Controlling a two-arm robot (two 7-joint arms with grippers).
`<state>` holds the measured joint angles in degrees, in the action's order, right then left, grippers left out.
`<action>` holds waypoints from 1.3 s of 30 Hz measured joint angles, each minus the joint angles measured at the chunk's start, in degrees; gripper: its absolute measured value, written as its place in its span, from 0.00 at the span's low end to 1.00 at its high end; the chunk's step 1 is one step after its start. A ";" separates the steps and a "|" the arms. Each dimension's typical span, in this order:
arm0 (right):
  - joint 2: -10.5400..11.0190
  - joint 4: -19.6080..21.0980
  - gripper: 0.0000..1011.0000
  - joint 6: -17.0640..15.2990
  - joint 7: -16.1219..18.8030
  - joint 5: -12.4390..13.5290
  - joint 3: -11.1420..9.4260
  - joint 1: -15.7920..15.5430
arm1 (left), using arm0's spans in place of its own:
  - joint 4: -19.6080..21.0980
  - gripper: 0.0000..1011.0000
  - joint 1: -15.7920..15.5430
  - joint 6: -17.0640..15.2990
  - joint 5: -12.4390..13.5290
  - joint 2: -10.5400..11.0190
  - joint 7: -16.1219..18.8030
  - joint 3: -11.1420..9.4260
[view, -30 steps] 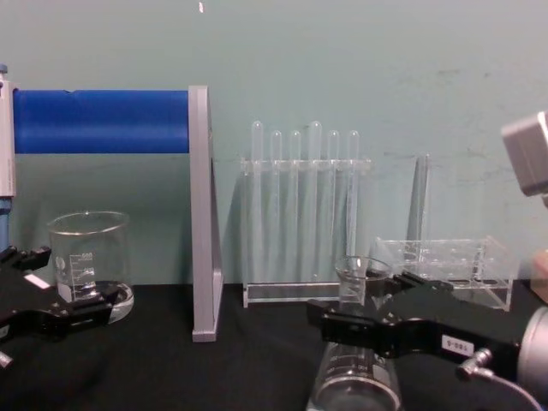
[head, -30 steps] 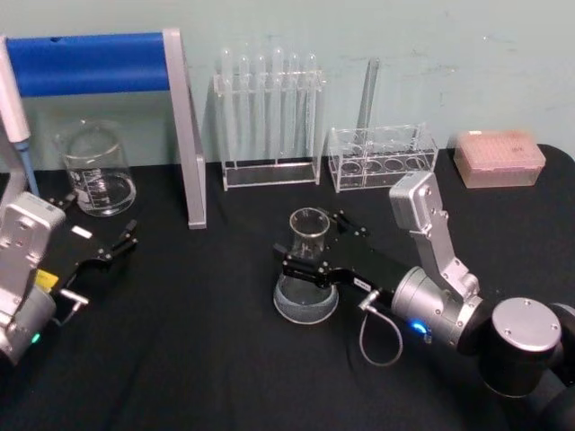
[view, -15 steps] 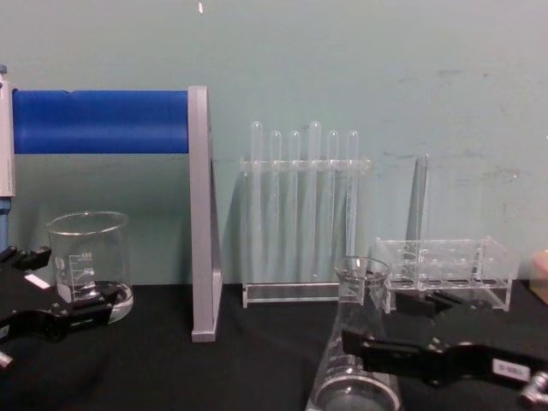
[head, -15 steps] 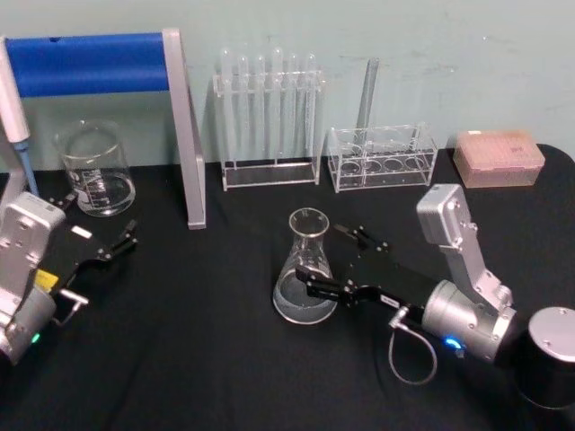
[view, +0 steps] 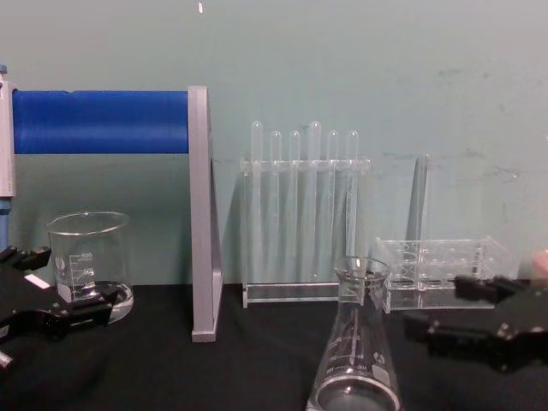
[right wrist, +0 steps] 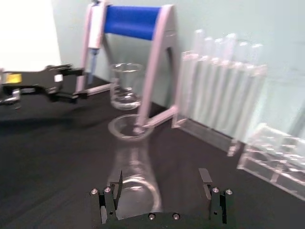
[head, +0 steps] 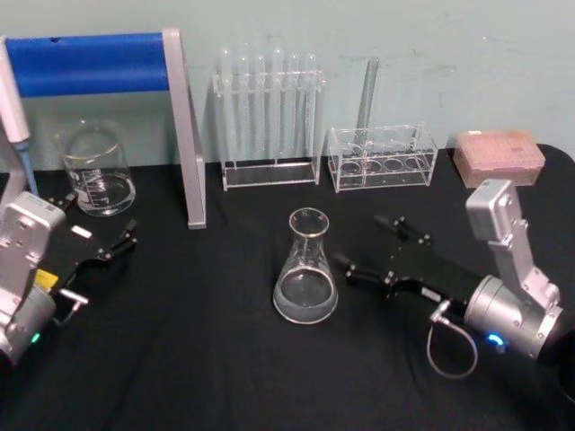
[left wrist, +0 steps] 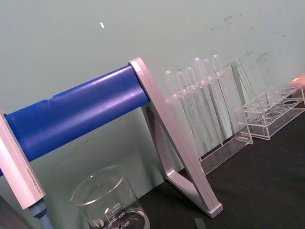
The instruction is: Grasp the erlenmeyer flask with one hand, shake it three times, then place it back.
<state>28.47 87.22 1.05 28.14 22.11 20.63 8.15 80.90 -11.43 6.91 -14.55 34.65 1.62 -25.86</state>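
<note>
The clear erlenmeyer flask (head: 305, 270) stands upright on the black table, near its middle, with nothing touching it. To its right my right gripper (head: 363, 240) is open, its fingertips a short way clear of the glass. From the chest, the flask (view: 355, 360) is at the lower middle and the right gripper (view: 437, 306) is beside it. In the right wrist view the flask (right wrist: 132, 164) stands just ahead of the spread fingers (right wrist: 112, 191). My left gripper (head: 99, 222) rests open at the table's left side, far from the flask.
A glass beaker (head: 94, 171) stands at the back left beside a blue-barred pipette stand (head: 90, 63). Along the back wall are a rack of test tubes (head: 269, 117), a clear tube holder (head: 382, 157) and a pink tip box (head: 499, 157).
My right gripper has let go of the flask's neck and drawn back to the right. The flask now stands free on the table. The left arm has not moved.
</note>
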 joint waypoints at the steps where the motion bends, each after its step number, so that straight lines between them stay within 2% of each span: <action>1: -0.25 -0.13 0.99 0.12 -1.15 -0.03 -0.67 0.00 | 0.00 0.99 0.00 0.00 0.00 0.00 0.00 0.00; 3: -0.70 -0.47 0.99 0.17 -2.70 -0.25 -1.25 0.03 | 0.00 0.99 0.00 0.00 0.00 0.00 0.00 0.00; 6: -2.48 -1.45 0.99 0.29 -6.94 -1.55 -2.83 0.36 | 0.00 0.99 0.00 0.00 0.00 0.00 0.00 0.00; 7: -3.55 -2.11 0.99 0.63 -9.43 -2.73 -3.46 0.62 | 0.00 0.99 0.00 0.00 0.00 0.00 0.00 0.00; 11: -5.81 -3.67 0.99 1.85 -14.71 -5.72 -4.37 1.28 | 0.00 0.99 0.00 0.00 0.00 0.00 0.00 0.00; 12: -6.95 -4.70 0.99 2.68 -17.58 -7.83 -4.63 1.77 | 0.00 0.99 0.00 0.00 0.00 0.00 0.00 0.00; 13: -7.34 -5.09 0.99 2.90 -18.59 -8.57 -4.68 1.94 | 0.00 0.99 0.00 0.00 0.00 0.00 0.00 0.00; 14: -8.09 -5.92 0.99 3.38 -20.82 -10.48 -4.69 2.35 | 0.00 0.99 0.00 0.00 0.00 0.00 0.00 0.00; 15: -8.09 -5.92 0.99 3.38 -20.82 -10.48 -4.69 2.35 | 0.00 0.99 0.00 0.00 0.00 0.00 0.00 0.00; 16: -8.70 -6.89 0.99 3.90 -22.81 -12.65 -4.49 2.77 | 0.00 0.99 0.00 0.00 0.00 0.00 0.00 0.00; 20: -9.67 -8.99 0.99 4.73 -27.08 -18.73 -3.31 3.62 | 0.00 0.99 0.00 0.00 0.00 0.00 0.00 0.00; 21: -9.67 -8.99 0.99 4.73 -27.08 -18.73 -3.31 3.62 | 0.00 0.99 0.00 0.00 0.00 0.00 0.00 0.00; 22: -9.79 -9.55 0.99 4.83 -28.05 -20.47 -2.85 3.82 | 0.00 0.99 0.00 0.00 0.00 0.00 0.00 0.00; 25: -9.86 -10.21 0.99 4.94 -29.34 -23.46 -2.05 4.05 | 0.00 0.99 0.00 0.00 0.00 0.00 0.00 0.00; 29: -9.99 -10.62 0.99 4.84 -29.96 -25.73 -1.72 4.09 | 0.00 0.99 0.00 0.00 0.00 0.00 0.00 0.00; 35: -10.19 -10.78 0.99 4.66 -30.04 -27.20 -1.88 4.05 | 0.00 0.99 0.00 0.00 0.00 0.00 0.00 0.00; 39: -10.19 -10.79 0.99 4.62 -30.02 -27.26 -1.91 4.02 | 0.00 0.99 0.00 0.00 0.00 0.00 0.00 0.00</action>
<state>18.28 76.44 5.66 -1.89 -5.15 18.72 12.17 80.90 -11.43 6.91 -14.55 34.65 1.62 -25.86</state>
